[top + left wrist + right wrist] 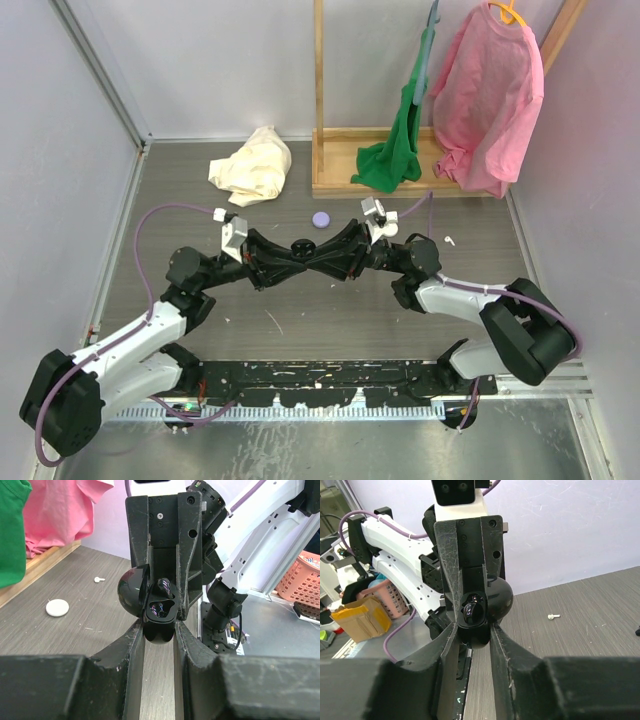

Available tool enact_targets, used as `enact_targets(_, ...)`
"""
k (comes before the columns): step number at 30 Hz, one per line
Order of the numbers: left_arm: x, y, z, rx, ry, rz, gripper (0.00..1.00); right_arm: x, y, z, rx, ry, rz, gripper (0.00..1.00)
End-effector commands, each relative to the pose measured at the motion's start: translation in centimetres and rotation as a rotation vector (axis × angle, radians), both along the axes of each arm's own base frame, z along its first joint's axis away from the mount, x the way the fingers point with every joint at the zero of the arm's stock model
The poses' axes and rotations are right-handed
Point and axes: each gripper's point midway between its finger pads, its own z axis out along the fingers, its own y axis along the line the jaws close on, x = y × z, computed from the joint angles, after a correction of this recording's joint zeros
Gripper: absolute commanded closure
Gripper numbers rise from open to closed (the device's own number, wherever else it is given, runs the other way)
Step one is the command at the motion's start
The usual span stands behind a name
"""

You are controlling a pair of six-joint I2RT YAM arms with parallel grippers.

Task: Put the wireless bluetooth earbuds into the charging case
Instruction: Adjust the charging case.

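Both arms meet over the middle of the table [330, 320], with the charging case [302, 247] held up between them, clear of the surface. The left gripper [159, 630] is closed on the lower body of the case, jaws pressed to its sides. The right gripper [472, 629] comes in from the opposite side and also looks clamped on the case body, though the contact is partly hidden.

The case lid [131, 594] is swung open to one side. One well shows only a dark shine and looks empty. The second well [160, 609] shows only a purplish glint and looks empty.

My read is not yet half done: no bud is in, both are left, then the lid needs closing. The two white earbuds lie on the table well apart from the case. A pale round disc [57, 608] lies near one of them.
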Motion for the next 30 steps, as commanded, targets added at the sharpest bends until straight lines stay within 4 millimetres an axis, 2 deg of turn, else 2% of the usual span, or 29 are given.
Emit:
enact_targets(1, 0.5, -0.3, 1.5, -0.035, -0.027, 0.024, 0.98, -1.7, 0.4, 3.0, 0.07, -0.108, 0.06, 0.75)
enact_targets(5, 0.5, -0.1, 0.9, -0.02, -0.01, 0.037, 0.91, -1.1, 0.3, 2.4, 0.052, -0.109, 0.033, 0.89)
enact_targets(9, 0.6, 0.3, -0.1, 0.01, 0.019, 0.066, 0.79, -0.4, -0.4, 2.3, 0.054, -0.121, 0.003, 0.96)
enact_targets(13, 1.5, 1.1, -1.3, 0.051, 0.084, 0.156, 0.62, 0.4, -1.2, 1.8, 0.046, -0.144, -0.044, 0.98)
enact_targets(16, 2.6, 2.2, -2.7, 0.099, 0.157, 0.258, 0.54, 1.2, -1.7, 0.9, 0.027, -0.16, -0.096, 0.99)
enact_targets(22, 3.4, 4.7, -5.3, 0.187, 0.268, 0.421, 0.44, 2.4, -2.4, -1.0, -0.016, -0.2, -0.168, 0.99)
enact_targets(26, 5.3, 7.4, -7.1, 0.265, 0.357, 0.623, 0.35, 3.7, -2.9, -3.1, -0.083, -0.233, -0.26, 0.99)
enact_targets(30, 7.3, 10.1, -9.1, 0.395, 0.44, 0.801, 0.31, 4.8, -3.8, -5.0, -0.15, -0.268, -0.363, 0.99)
